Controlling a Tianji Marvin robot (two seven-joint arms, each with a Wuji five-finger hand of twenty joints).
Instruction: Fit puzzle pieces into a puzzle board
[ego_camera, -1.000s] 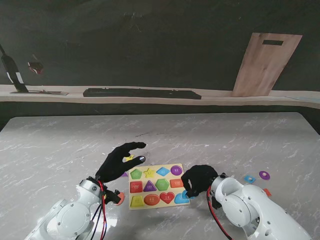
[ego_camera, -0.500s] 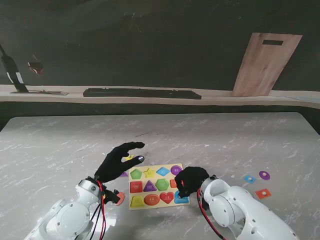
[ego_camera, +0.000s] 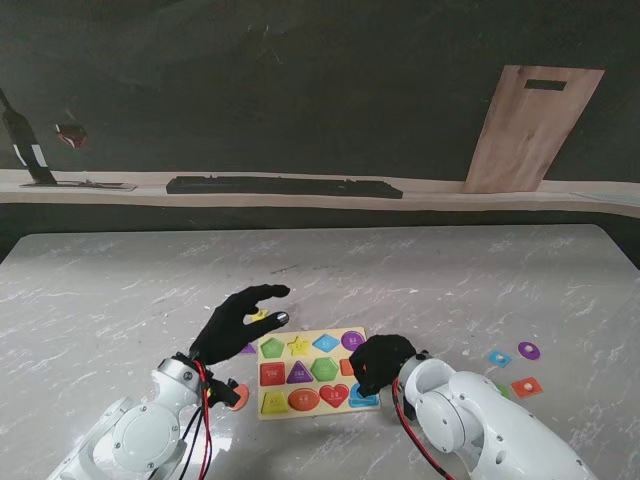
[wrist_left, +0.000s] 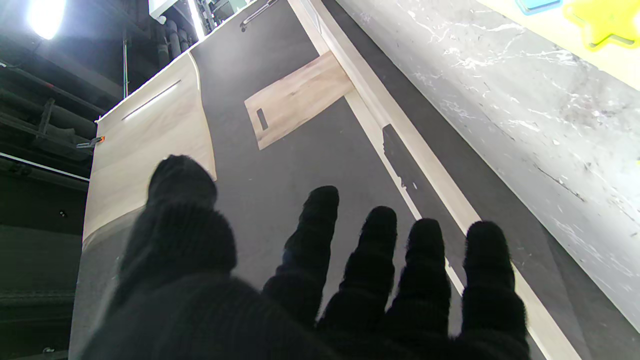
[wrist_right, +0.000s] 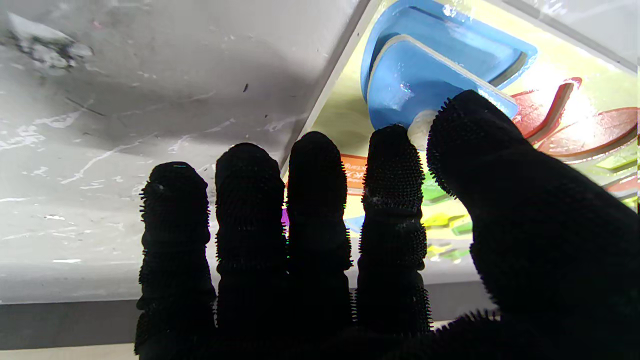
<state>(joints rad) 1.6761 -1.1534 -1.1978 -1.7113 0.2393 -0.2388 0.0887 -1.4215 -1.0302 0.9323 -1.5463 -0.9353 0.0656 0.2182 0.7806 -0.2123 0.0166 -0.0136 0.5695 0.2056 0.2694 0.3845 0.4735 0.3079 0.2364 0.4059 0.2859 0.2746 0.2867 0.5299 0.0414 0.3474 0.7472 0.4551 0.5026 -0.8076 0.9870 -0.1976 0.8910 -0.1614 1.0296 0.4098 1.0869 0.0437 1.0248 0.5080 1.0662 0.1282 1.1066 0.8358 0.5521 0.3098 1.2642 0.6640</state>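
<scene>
The right hand (wrist_right: 380, 240) pinches a tilted blue piece (wrist_right: 415, 85) by its white knob, over the yellow puzzle board (ego_camera: 312, 374); the left hand (ego_camera: 232, 322) hovers empty, fingers spread.

Right hand (ego_camera: 381, 361) rests on the puzzle board (ego_camera: 312, 374) corner.

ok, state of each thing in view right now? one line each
puzzle board: flat on the table, most slots empty
blue piece: tilted, one edge up, half in its corner slot, not seated
right hand: thumb and forefinger pinching the blue piece's peg
left hand: open, fingers spread, holding nothing, raised beside the board's left edge
loose pieces: flat on the table on both sides of the board, not placed
</scene>
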